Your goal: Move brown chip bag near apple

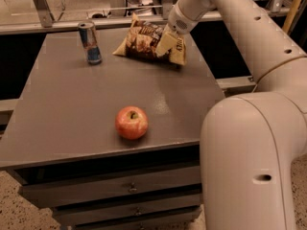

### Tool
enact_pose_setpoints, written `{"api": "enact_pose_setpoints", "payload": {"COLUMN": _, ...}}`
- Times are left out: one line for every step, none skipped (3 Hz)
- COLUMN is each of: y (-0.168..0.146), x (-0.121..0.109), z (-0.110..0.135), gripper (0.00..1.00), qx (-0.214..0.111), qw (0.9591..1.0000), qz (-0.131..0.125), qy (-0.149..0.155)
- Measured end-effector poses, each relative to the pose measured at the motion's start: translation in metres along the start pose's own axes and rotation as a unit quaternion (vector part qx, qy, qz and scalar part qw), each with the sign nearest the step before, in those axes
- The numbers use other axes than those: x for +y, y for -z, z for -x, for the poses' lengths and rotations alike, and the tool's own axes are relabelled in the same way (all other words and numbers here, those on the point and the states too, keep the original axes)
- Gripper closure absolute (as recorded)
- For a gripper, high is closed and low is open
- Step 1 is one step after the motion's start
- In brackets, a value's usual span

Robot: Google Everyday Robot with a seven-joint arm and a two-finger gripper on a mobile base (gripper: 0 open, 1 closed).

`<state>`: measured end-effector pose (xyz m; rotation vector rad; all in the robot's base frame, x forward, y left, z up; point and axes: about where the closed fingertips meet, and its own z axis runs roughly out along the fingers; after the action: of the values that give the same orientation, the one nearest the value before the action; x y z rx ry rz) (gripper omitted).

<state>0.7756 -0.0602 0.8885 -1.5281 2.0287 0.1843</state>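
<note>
The brown chip bag (pixel 144 42) lies at the far right of the grey table (pixel 72 104), dark brown with tan-yellow edges. The red-orange apple (pixel 131 122) sits near the table's front edge, well apart from the bag. My gripper (pixel 164 44) hangs from the white arm over the right part of the bag, its pale fingers pointing down at it. The arm reaches in from the right and covers part of the bag's right end.
A blue and silver drink can (pixel 90 43) stands upright at the far left of the table, left of the bag. Drawers (pixel 129 188) run below the table front. My large white arm (pixel 249 143) fills the right foreground. Metal frames stand behind the table.
</note>
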Motion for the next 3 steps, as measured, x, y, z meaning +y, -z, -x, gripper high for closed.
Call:
{"api": "enact_pose_setpoints", "payload": {"y": -0.0131, "x": 0.0078, "z": 0.0005, "gripper": 0.72, "qx": 0.020, "qw": 0.9997, "qz": 0.012, "qy": 0.010}}
{"api": "enact_pose_setpoints", "payload": {"y": -0.0139, "x": 0.0089, "z": -0.0003, "gripper": 0.96, "qx": 0.024, "qw": 0.9995, "qz": 0.013, "qy": 0.012}}
{"api": "enact_pose_setpoints", "payload": {"y": -0.0132, "x": 0.0088, "z": -0.0001, "gripper": 1.00, "qx": 0.024, "qw": 0.9996, "qz": 0.013, "qy": 0.012}}
